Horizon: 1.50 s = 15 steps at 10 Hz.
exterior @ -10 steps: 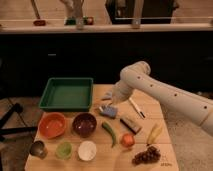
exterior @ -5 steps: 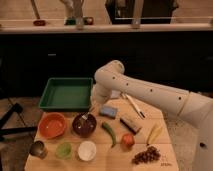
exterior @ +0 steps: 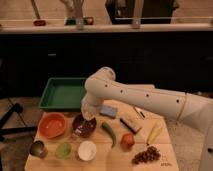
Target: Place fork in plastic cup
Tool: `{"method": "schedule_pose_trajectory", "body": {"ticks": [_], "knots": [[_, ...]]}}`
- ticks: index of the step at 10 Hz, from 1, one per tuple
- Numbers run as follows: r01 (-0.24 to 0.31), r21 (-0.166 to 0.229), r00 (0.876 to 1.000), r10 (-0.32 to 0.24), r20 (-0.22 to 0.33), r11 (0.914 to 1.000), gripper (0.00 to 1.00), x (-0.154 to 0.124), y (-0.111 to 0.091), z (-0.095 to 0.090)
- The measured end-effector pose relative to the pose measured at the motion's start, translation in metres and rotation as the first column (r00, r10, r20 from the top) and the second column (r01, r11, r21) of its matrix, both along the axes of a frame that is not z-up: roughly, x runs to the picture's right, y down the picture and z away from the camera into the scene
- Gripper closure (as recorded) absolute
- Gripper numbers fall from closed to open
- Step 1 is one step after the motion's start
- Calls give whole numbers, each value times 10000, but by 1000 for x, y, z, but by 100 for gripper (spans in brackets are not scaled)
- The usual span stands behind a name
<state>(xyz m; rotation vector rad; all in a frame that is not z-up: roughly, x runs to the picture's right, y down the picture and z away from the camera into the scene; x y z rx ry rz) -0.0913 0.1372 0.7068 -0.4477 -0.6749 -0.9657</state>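
Observation:
The pale green plastic cup (exterior: 63, 149) stands in the front row on the wooden table, between a shiny metal cup (exterior: 37, 148) and a white cup (exterior: 86, 150). My gripper (exterior: 81, 125) hangs at the end of the white arm, low over the dark bowl (exterior: 86, 128), up and to the right of the green cup. The fork's silver shaft shows under the gripper; the gripper holds it.
An orange bowl (exterior: 52, 125) sits left of the dark bowl and a green tray (exterior: 62, 93) behind. A blue sponge (exterior: 107, 110), green pepper (exterior: 110, 132), red fruit (exterior: 128, 140), grapes (exterior: 147, 155), a dark bar (exterior: 131, 125) and a white-and-black utensil (exterior: 139, 112) lie to the right.
My arm has swung left and forward, carrying the gripper from above the blue sponge to over the dark bowl. The things on the table have not moved.

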Motion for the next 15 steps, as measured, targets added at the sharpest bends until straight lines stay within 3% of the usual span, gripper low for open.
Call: {"method": "schedule_pose_trajectory", "body": {"ticks": [8, 11, 13, 15], "knots": [[24, -9, 10000, -24, 76, 10000, 100, 0, 2, 0], [644, 272, 9952, -662, 725, 9976, 100, -25, 2, -5], [1290, 545, 9813, -1354, 1367, 9901, 100, -62, -1, -12], [2059, 779, 9567, -2174, 1938, 9755, 100, -94, 0, -18]]}}
